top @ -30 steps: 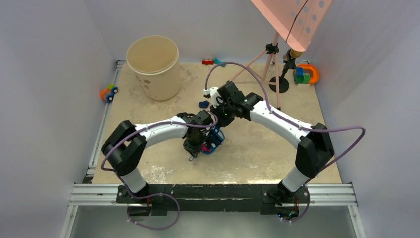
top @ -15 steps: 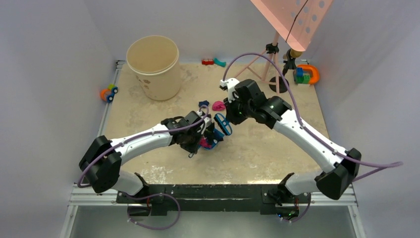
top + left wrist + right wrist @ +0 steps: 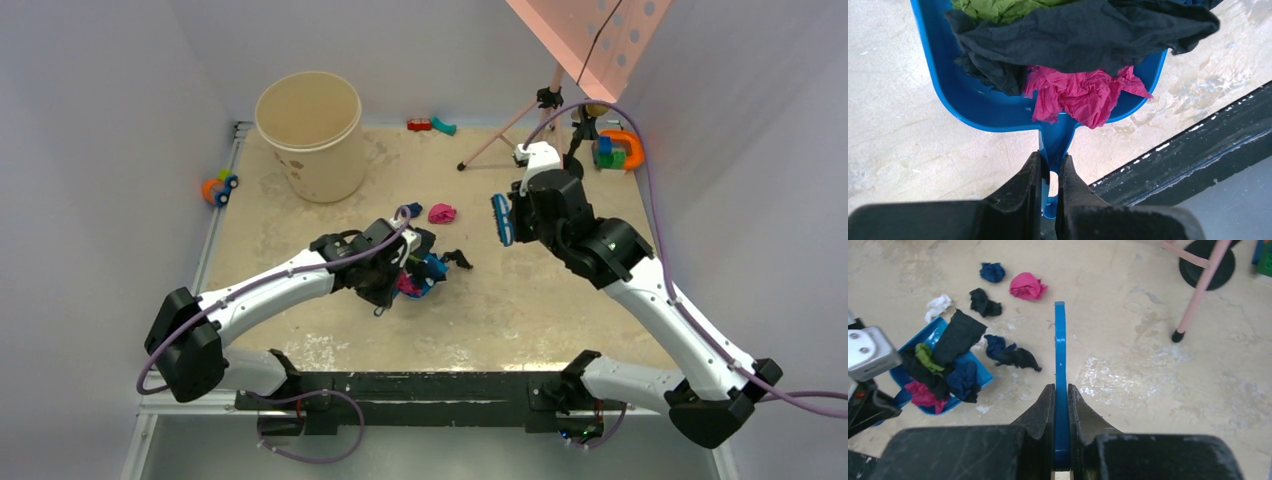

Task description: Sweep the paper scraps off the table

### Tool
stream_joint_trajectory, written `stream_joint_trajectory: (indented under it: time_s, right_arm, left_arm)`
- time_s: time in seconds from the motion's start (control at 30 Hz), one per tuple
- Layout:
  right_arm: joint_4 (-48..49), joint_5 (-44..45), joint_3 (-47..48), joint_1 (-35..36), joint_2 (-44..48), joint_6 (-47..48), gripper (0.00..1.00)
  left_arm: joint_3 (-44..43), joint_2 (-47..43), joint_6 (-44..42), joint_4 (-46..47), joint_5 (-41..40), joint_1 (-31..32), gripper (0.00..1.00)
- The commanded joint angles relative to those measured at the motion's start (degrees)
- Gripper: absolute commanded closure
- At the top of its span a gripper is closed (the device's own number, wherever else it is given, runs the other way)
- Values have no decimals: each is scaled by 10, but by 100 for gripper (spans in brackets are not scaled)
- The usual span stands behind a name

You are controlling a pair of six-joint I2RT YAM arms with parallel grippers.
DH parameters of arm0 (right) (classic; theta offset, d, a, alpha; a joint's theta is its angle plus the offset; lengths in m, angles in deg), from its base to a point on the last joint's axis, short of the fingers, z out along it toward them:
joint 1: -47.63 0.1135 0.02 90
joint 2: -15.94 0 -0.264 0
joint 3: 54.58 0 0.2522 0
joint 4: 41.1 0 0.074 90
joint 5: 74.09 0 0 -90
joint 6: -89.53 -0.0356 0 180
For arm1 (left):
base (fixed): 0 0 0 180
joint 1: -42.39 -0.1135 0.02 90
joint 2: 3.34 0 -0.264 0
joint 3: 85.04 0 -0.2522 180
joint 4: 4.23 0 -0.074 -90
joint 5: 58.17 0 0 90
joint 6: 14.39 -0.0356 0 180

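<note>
My left pincer [image 3: 1050,172] grips dustpan [image 3: 973,112] handle | right pincer [image 3: 1061,390] grips brush [image 3: 1060,350] | paper scraps [image 3: 1027,286]: heap in pan, others on desk [image 3: 1128,370] at its 12 o'clock | risk: tilting pan may spill overhanging black scrap.

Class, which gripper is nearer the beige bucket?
Left. The left gripper, clamping the dustpan, is diagonally right of the bucket; the right gripper is much farther right.

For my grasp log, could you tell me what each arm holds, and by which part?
Left gripper: the blue dustpan, by its handle. Right gripper: the blue brush, by the middle of its handle.
</note>
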Motion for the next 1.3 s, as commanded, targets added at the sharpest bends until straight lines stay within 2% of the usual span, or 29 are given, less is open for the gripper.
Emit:
stream_joint_trajectory:
  time_s: [0.0, 0.27, 0.53, 0.83, 1.07, 1.27]
  right_arm:
    - [12, 79, -26, -5, 41, -44, 100]
    - [5, 73, -67, -5, 57, -73, 100]
    - [28, 29, -112, -5, 81, -80, 100]
    - [34, 15, -115, -5, 81, -74, 100]
    - [41, -25, -118, -5, 68, -76, 100]
    - [40, -58, -127, -5, 66, -83, 100]
  left_arm:
    - [-56, -23, 11, -44, -8, -5, 100]
    - [-147, -30, -3, -125, 2, -38, 100]
    - [-275, -4, -66, -215, 8, -134, 100]
    - [-461, 79, -112, -280, 26, -245, 100]
    - [-619, 181, -95, -315, 114, -342, 100]
    - [-771, 287, -19, -335, 227, -412, 100]
